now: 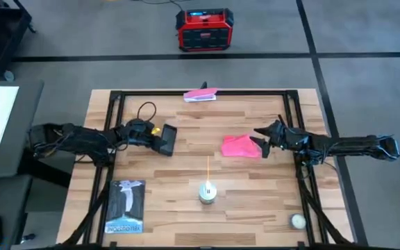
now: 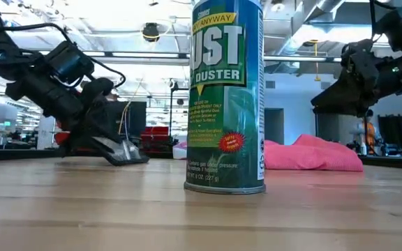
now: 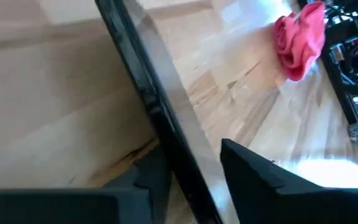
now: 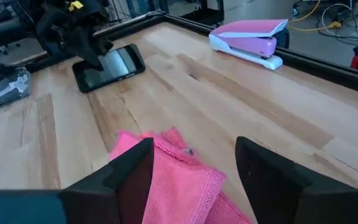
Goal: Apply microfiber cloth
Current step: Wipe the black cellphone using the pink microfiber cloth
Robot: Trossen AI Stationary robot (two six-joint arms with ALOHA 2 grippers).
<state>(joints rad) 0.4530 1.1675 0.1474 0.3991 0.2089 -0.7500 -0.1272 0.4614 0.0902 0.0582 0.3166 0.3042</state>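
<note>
I see my right claw [image 4: 191, 180] spread open over the microfiber cloth [image 1: 239, 146]; left claw [image 3: 188, 177] grips the phone [image 1: 165, 139] edge, mid-tabletop

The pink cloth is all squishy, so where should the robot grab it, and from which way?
Probably pinch a raised fold near the edge of the pink cloth closest to the right gripper, coming from above. The cloth lies crumpled on the table, so a bump gives the open fingers something to close on, and that gripper is already right over that edge.

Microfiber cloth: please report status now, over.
Right pincer open over microfiber cloth, not gripping. Left pincer shut on phone. Nothing between cloth and phone.
</note>
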